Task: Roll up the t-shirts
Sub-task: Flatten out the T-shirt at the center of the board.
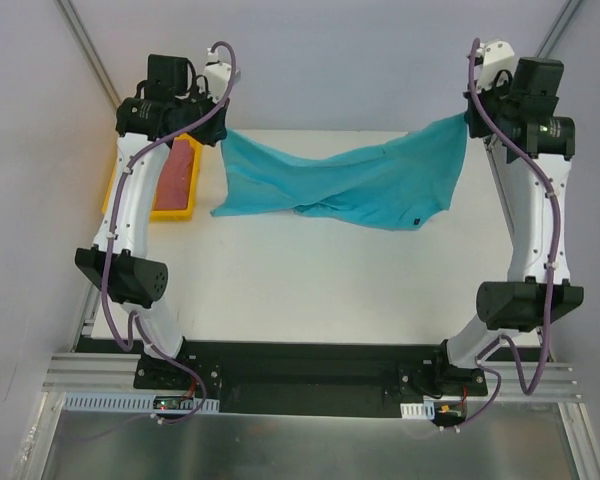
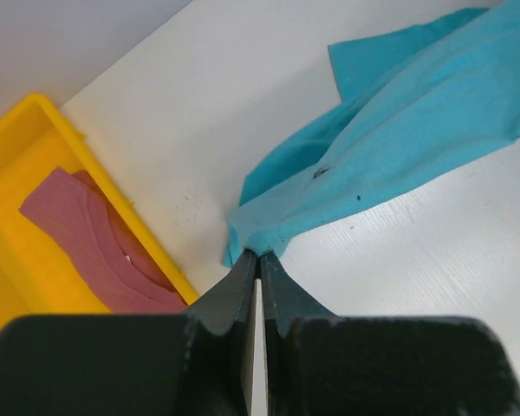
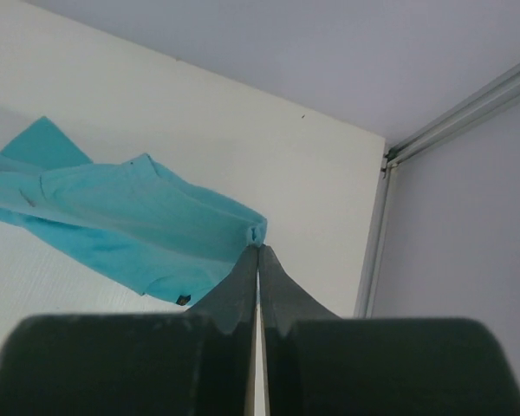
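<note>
1. With the left gripper, pinches one end of the teal shirt; fingers pressed together on a bunched edge of the cloth.
2. With the right gripper, pinches the opposite end the same way, fingers closed tight on a small fold of fabric near the far right corner of the table.
3. Holds the teal shirt strung between both grippers across the far part of the table, twisted and sagging in the middle, with the lower edge drooping down towards the tabletop; cannot tell whether touching it.
4. Has the pink shirt lying flat inside the yellow tray at the far left of the table, close below the left wrist, apart from the teal shirt and in neither gripper.
</note>
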